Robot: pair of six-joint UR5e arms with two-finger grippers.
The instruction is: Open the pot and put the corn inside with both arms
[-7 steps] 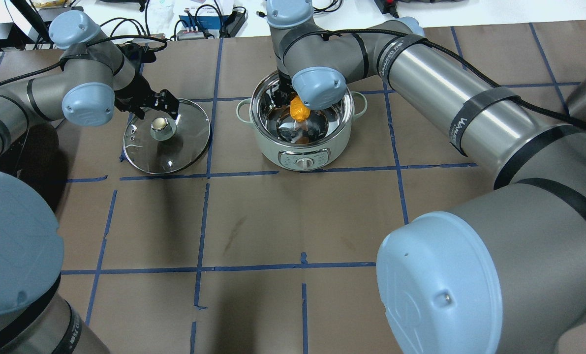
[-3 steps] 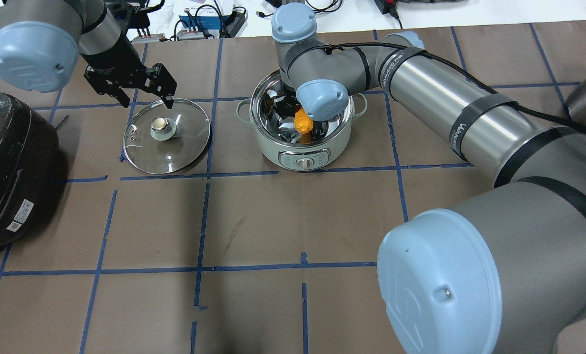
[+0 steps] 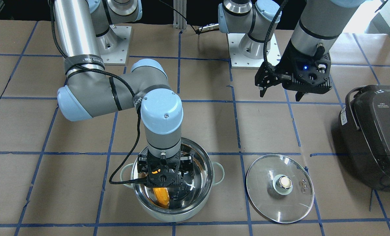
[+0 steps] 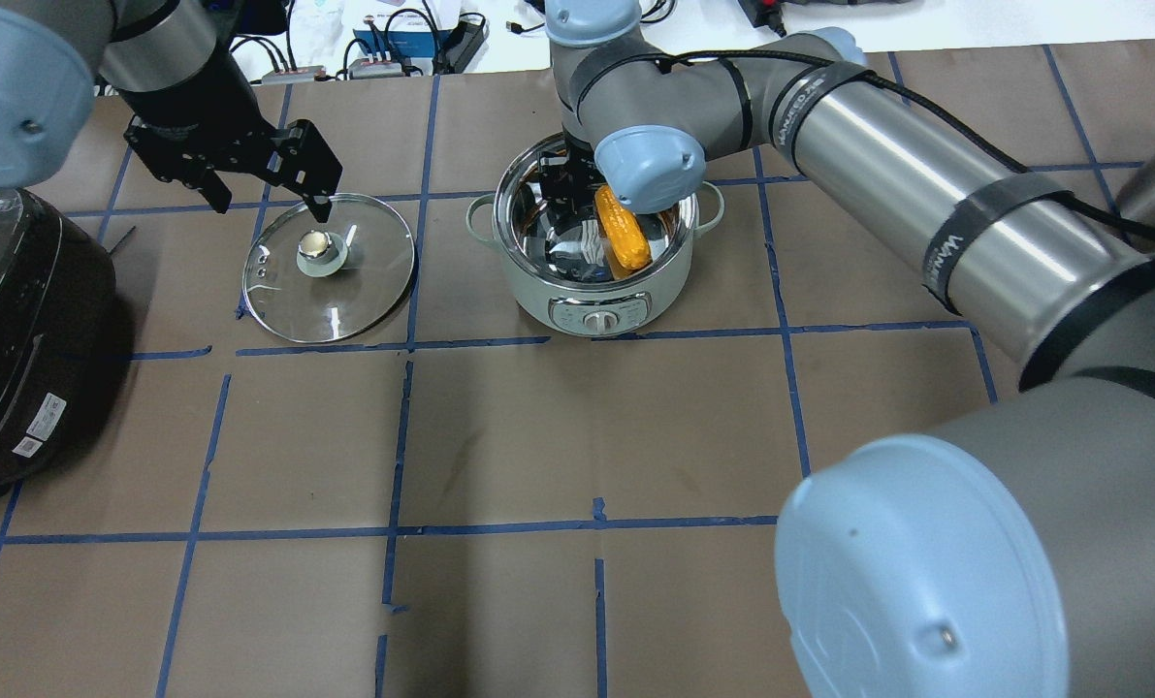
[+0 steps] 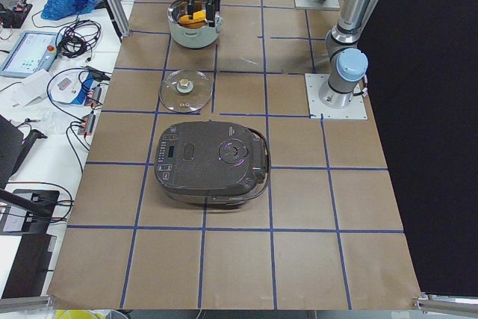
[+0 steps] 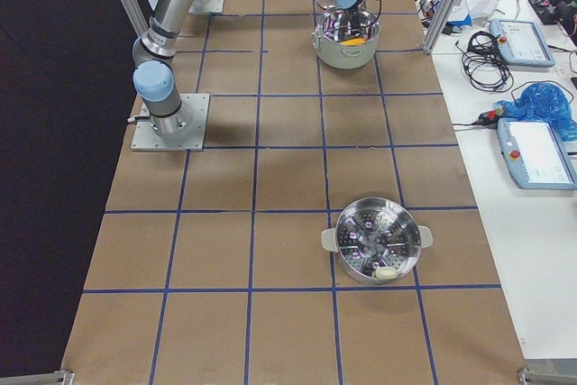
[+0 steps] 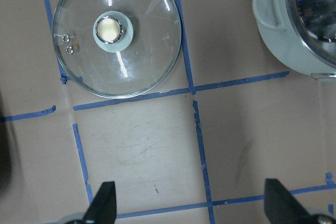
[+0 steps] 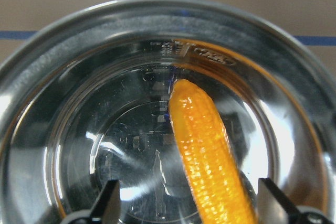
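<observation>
The small yellow-orange plastic corn cob (image 8: 207, 150) lies loose inside the round shiny stainless-steel pot (image 4: 538, 281) with pale green loop handles. The pot stands uncovered near the table's far edge, on the operators' side. The right arm's black two-finger gripper (image 8: 188, 205) hangs just over the cob, its fingers (image 8: 107, 203) spread wide on either side of the thick end and not closed on it. The left black gripper (image 4: 272, 206), also spread wide and empty, hangs above the clear glass lid (image 4: 344, 291) with a metal knob, which lies flat on the table beside the pot.
</observation>
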